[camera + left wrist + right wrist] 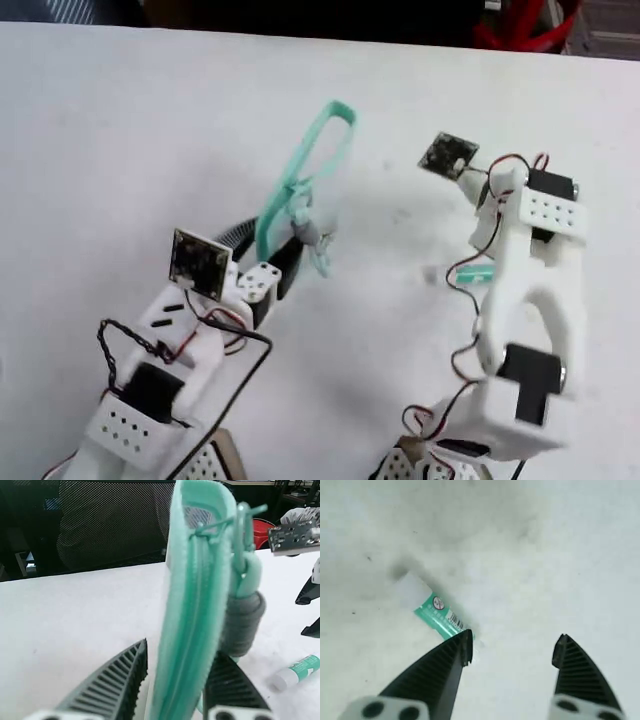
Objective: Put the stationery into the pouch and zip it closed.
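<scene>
The pouch [300, 180] is clear with a teal zip edge and stands on its edge near the table's middle. My left gripper [285, 262] is open around its near end. In the left wrist view the pouch's teal edge [192, 595] rises between the two fingers of the left gripper [177, 655], with a grey zip pull [242, 622] beside it. A green-and-white glue stick [436, 611] lies on the table. My right gripper [515, 642] hangs open just above it, one fingertip [462, 645] at the stick's end. The glue stick [470, 272] lies partly under the right arm.
The white table [120, 130] has free room to the left and at the back. A black mesh chair [110, 525] stands beyond the far edge. Loose wires hang along both arms.
</scene>
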Controlling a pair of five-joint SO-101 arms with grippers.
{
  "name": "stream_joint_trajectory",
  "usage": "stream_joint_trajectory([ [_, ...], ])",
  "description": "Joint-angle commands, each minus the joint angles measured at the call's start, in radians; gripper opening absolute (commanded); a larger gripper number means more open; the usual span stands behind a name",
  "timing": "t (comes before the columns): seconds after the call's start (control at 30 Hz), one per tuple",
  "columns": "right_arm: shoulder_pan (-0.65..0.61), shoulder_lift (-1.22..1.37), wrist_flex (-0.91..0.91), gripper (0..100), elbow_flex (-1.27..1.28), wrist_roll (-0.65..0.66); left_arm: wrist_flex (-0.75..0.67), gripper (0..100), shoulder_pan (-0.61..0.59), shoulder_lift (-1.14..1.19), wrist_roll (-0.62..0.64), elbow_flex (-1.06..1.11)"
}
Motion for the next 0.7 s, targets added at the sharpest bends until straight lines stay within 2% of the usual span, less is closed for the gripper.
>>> stream_joint_trajectory([
  [0.0, 0.015, 0.07, -0.062, 25.2, -0.008, 0.091, 0.0, 17, -0.001, -0.004, 0.006, -0.011],
  [0.23, 0.058, 0.182, -0.016, 25.2, -0.006, 0.413, 0.0, 17, -0.001, -0.004, 0.006, -0.011],
  [0.37, 0.051, 0.208, -0.024, 25.2, -0.006, 0.425, 0.0, 17, -0.001, -0.004, 0.006, -0.012],
  [0.67, 0.016, 0.309, -0.223, 23.2, 0.08, 0.423, 0.0, 17, -0.001, -0.004, 0.006, -0.011],
])
